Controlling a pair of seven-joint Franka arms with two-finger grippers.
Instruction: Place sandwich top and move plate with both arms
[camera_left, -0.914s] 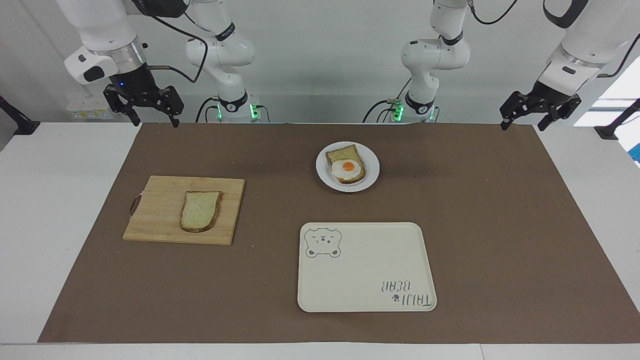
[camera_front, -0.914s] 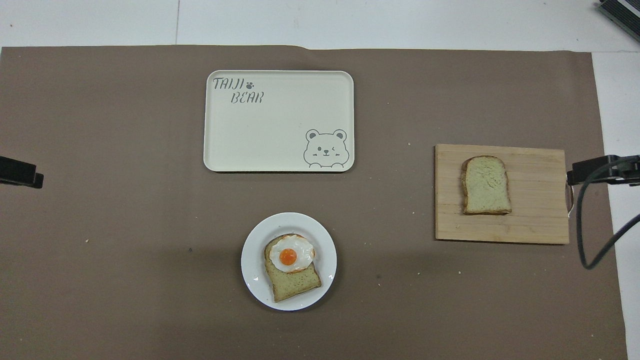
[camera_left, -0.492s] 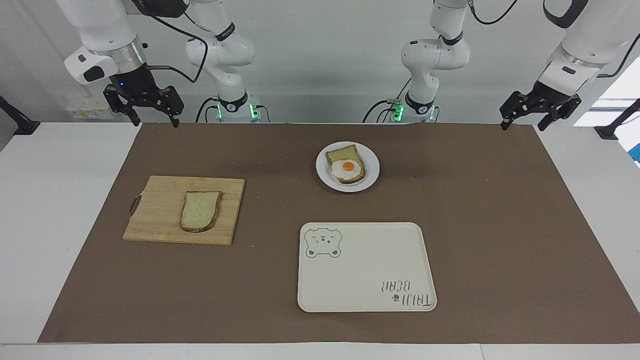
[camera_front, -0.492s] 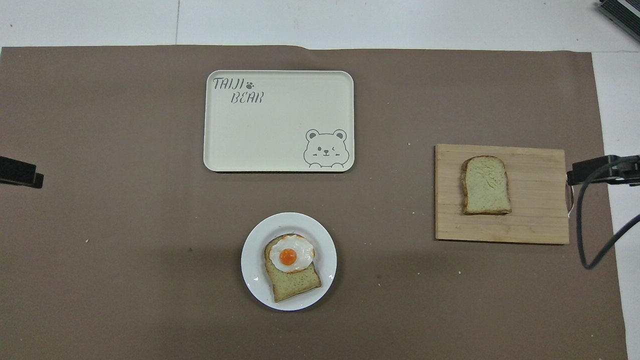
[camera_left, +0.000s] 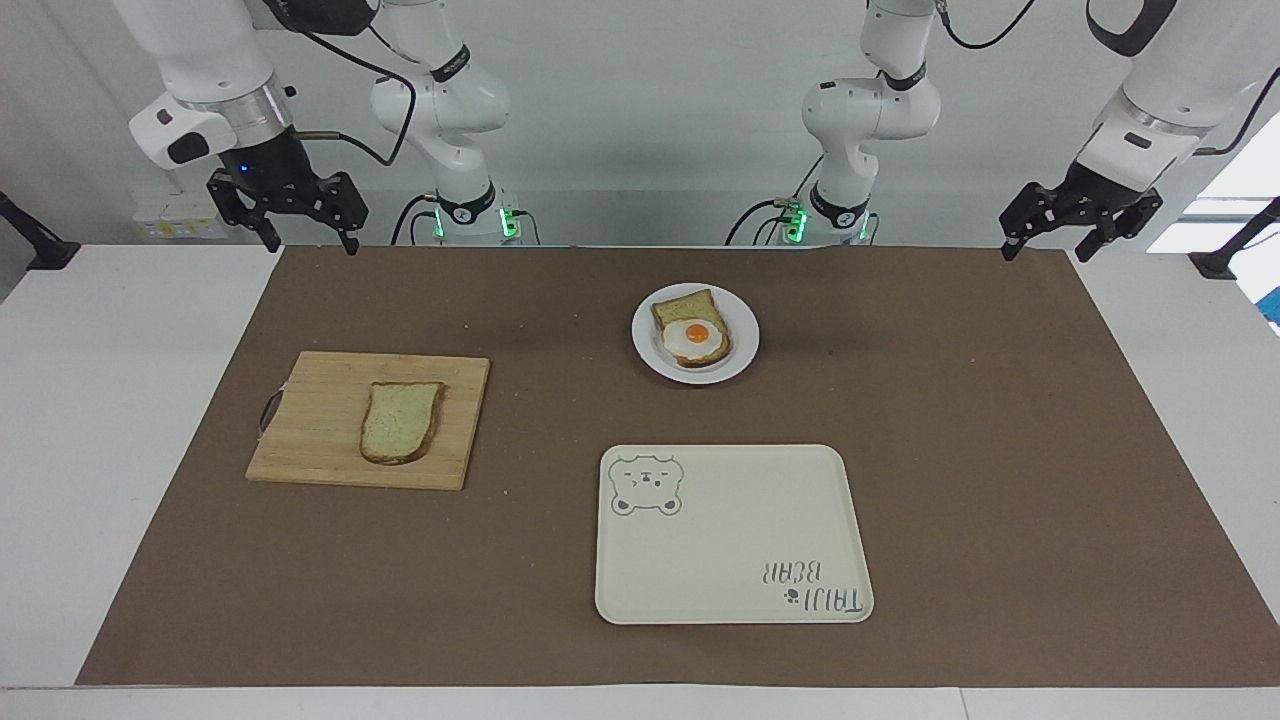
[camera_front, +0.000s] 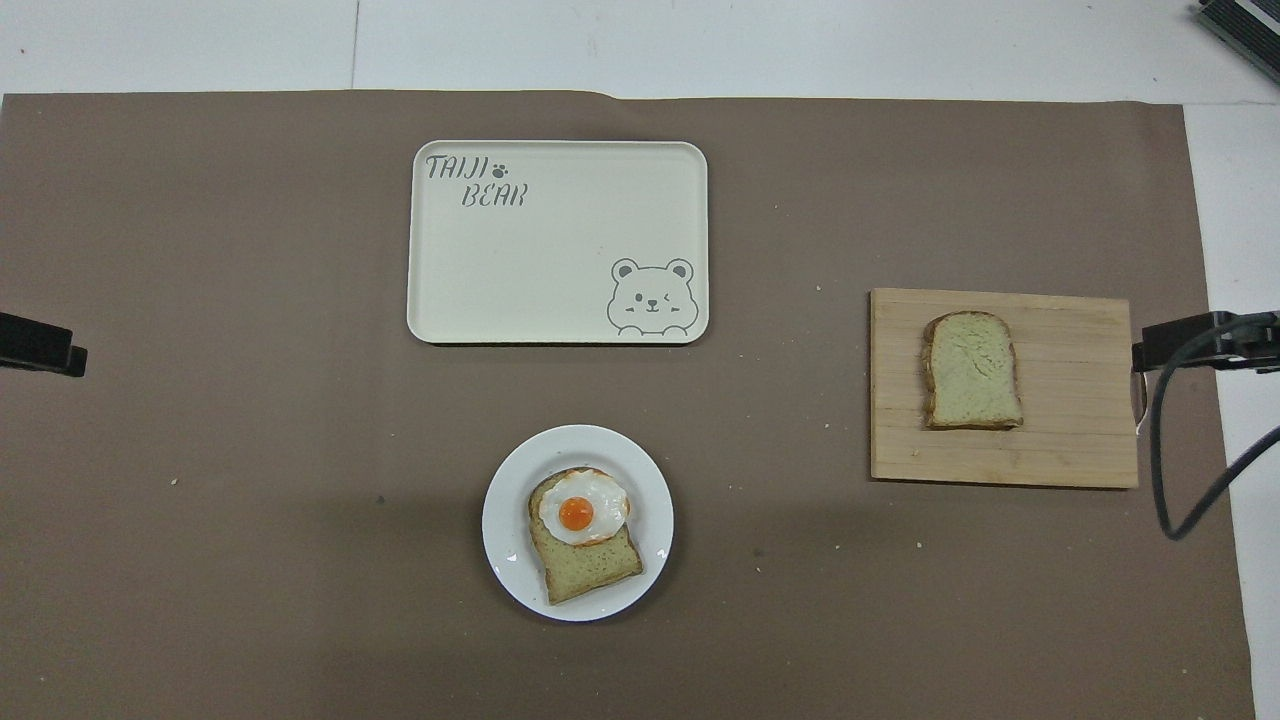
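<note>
The sandwich top (camera_left: 401, 421) (camera_front: 971, 371) lies flat on a wooden cutting board (camera_left: 310, 420) (camera_front: 1070, 440), toward the right arm's end of the table (camera_left: 110, 400), with nothing touching it. Taking the cutting board as the reference, the plate (camera_left: 743, 352) (camera_front: 510, 560) sits well apart from it toward the left arm's end, and nearer to the robots. The plate carries a second bread slice (camera_left: 682, 308) (camera_front: 590, 570) with a fried egg (camera_left: 694, 340) (camera_front: 583, 508) on top of it. A cream tray (camera_left: 733, 560) (camera_front: 540, 270) with a bear drawing and lettering rests farther from the robots than both the cutting board and the plate, lying straight across from the plate. All these items rest on a brown mat (camera_left: 1000, 450) (camera_front: 200, 500) that covers the middle of the table.

The right pincer (camera_left: 300, 225) hangs in the air above the mat's edge at the right arm's end, on the cutting board's side, fingers spread and holding nothing. The left pincer (camera_left: 1068, 235) hangs by the middle of the mat's edge at the left arm's end, well apart from the cutting board, fingers likewise spread and empty. Both arms wait clear of every item.
</note>
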